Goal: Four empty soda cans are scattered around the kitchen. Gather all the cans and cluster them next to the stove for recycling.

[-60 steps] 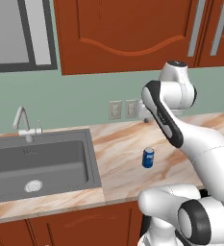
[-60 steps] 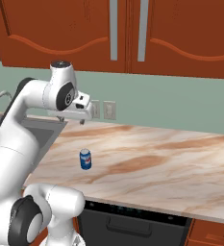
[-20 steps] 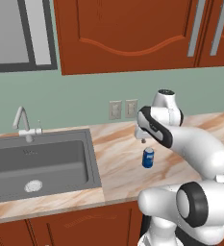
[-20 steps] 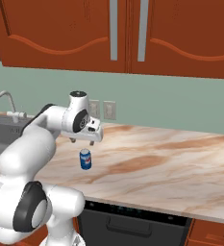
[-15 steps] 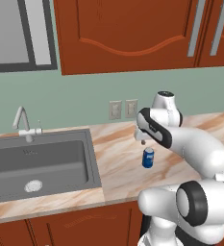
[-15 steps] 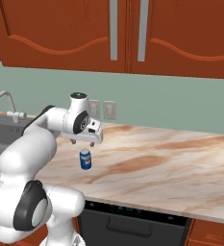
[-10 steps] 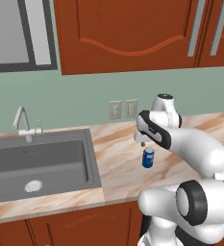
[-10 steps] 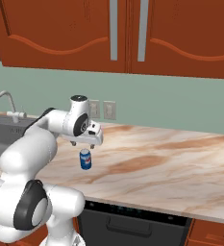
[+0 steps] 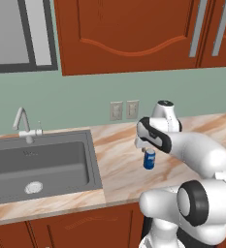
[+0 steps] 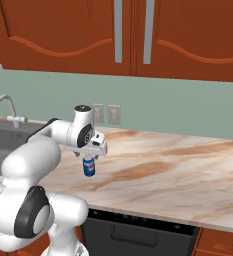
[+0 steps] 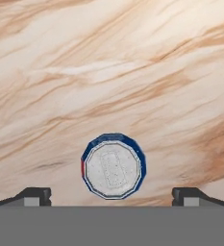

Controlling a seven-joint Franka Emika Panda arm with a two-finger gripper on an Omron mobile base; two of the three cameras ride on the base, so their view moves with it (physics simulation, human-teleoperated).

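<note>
A white robot arm reaches over a beige marbled tabletop [image 9: 119, 179] in a kitchen with reddish-brown cabinets and pale green walls. Over the last few seconds the arm has swung down from a raised pose and brought its claw [image 10: 90, 155] low over a small blue can [image 9: 149, 159]. In the last second it has sunk only a little further, settling just above the can's silver top.

The can [image 10: 89, 166] stands upright on the tabletop, to the right of the steel sink [image 9: 37, 164] and out in front of the two wall sockets [image 9: 124, 110]. No stove is in sight here, so this can probably has some way to travel once picked up.

Seen from the camera on the hand, looking straight down, the can [image 11: 113, 166] sits centred between the two dark fingertips [image 11: 32, 195], which stand far apart on either side of it. The claw is spread as wide as it goes. It holds nothing and appears to touch nothing. It looks lined up for a grasp, needing to drop further before closing.
</note>
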